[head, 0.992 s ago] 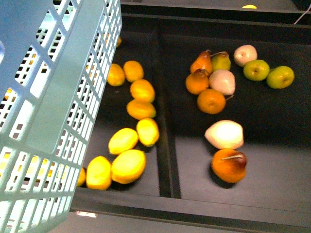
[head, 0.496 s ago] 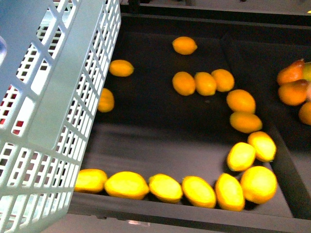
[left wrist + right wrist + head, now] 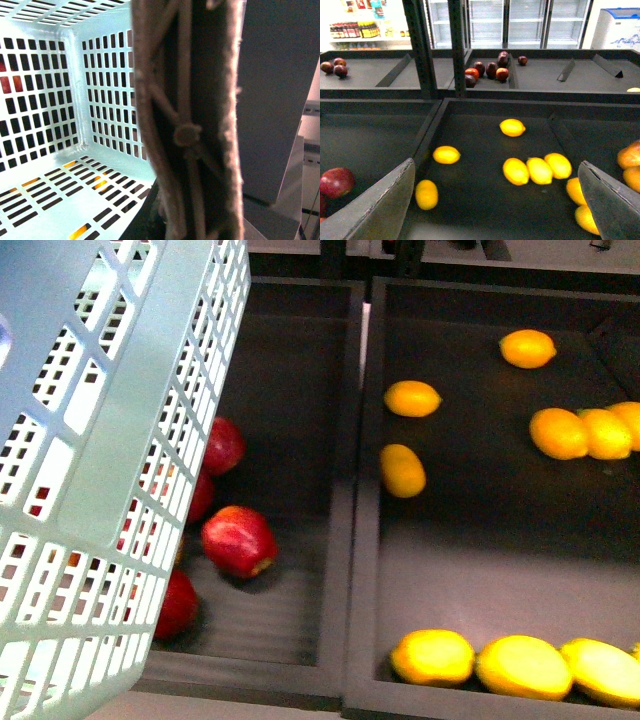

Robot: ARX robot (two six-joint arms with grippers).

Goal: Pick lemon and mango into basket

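Right of the red apples [image 3: 238,540], find small lemons [image 3: 412,398] scattered apart and more lemons [image 3: 527,667] lined along the near wall of their bin [image 3: 470,550], with none in the teal basket [image 3: 120,440] tilted at the left. Expect firm, light, smooth-skinned fruit, apt to roll or squirt from a pinch, so take each across its short waist. Note the right hand [image 3: 496,163] spread wide and empty, facing the lemons; cannot tell the left hand's grip behind the brown handle [image 3: 190,135].

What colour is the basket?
Light teal, with slotted walls; the basket shows best in the front view.
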